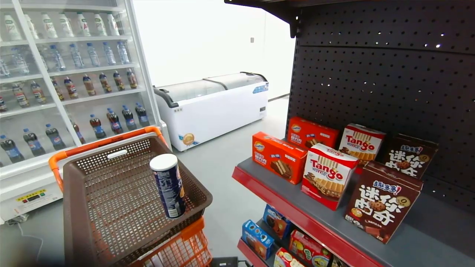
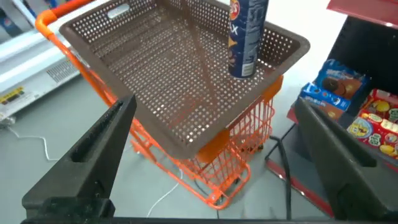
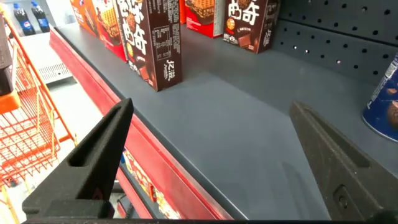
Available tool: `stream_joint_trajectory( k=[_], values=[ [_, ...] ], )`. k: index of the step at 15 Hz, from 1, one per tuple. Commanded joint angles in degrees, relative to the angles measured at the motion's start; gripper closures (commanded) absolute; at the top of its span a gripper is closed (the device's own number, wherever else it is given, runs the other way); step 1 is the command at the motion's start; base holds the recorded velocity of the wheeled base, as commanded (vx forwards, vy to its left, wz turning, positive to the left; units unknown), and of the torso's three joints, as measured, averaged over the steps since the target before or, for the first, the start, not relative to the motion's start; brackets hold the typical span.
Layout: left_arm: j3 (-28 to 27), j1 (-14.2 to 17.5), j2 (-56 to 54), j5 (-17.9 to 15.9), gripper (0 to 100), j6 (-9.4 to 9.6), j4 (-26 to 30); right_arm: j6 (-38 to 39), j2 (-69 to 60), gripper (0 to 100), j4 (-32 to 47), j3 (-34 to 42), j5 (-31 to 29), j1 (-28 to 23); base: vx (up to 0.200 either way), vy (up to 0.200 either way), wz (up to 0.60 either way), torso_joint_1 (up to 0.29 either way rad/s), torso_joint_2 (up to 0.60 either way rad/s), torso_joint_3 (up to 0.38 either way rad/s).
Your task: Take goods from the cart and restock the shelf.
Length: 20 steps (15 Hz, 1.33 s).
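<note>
Shop aisle: drinks cooler (image 1: pixel 66 74) and chest freezer (image 1: pixel 215 107) behind, shelf (image 1: pixel 426 237) on my right, crowded with snack boxes (image 1: pixel 326 178). Cart (image 1: pixel 68 207) at left, one blue can (image 1: pixel 167 185) upright in it. Left gripper (image 2: pixel 214 115) is spread, empty, facing the cart. Right gripper (image 3: pixel 211 118) is spread, empty, over bare shelf near a brown box (image 3: pixel 152 43).

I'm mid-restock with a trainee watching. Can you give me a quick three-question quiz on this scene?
1. True or false: the can lies on its side in the cart basket.
2. Which boxes stand beside the bare stretch of shelf? A orange boxes, B red-and-white boxes, C brown boxes.
3. Fill in: the left gripper and right gripper are both ____.
Key: 1 false, the can stands upright. 2 C. 3 open.
</note>
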<state>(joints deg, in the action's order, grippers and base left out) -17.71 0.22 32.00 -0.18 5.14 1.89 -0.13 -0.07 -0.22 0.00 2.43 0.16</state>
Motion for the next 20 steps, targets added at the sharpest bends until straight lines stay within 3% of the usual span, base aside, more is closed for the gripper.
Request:
stream_joint_trajectory(
  k=[1,2,5,7,8,11,17,20],
  values=[
    [-6.9,-0.5,21.9,0.8,0,0.13,-5.9,0.0,0.1,0,0.0,0.0,0.0,0.0,0.0,0.0,0.0,0.0,0.0,0.0],
    [-7.1,-3.1,27.0,0.4,0,0.22,-11.7,0.0,0.1,0,0.0,0.0,0.0,0.0,0.0,0.0,0.0,0.0,0.0,0.0],
    [-7.2,-4.4,39.1,-0.5,0,0.39,-18.3,0.0,0.1,0,0.0,0.0,0.0,0.0,0.0,0.0,0.0,0.0,0.0,0.0],
    [-7.0,-4.8,48.3,-2.2,0,0.22,-28.4,0.0,0.1,0,0.0,0.0,0.0,0.0,0.0,0.0,0.0,0.0,0.0,0.0],
    [-7.1,-4.9,50.3,-2.4,0,0.22,-30.5,0.0,0.1,0,0.0,0.0,0.0,0.0,0.0,0.0,0.0,0.0,0.0,0.0],
    [-7.4,-5.1,63.3,-2.3,0,0.57,-44.1,0.0,0.1,0,0.0,0.0,0.0,0.0,0.0,0.0,0.0,0.0,0.0,0.0],
    [-9.4,-5.1,80.5,-2.2,0,0.3,-62.0,0.0,0.1,0,0.0,0.0,0.0,0.0,0.0,0.0,0.0,0.0,0.0,0.0],
    [-12.5,-5.3,86.4,-2.1,0,0.39,-67.9,0.0,0.1,0,0.0,0.0,0.0,0.0,0.0,0.0,0.0,0.0,0.0,0.0]
  ],
)
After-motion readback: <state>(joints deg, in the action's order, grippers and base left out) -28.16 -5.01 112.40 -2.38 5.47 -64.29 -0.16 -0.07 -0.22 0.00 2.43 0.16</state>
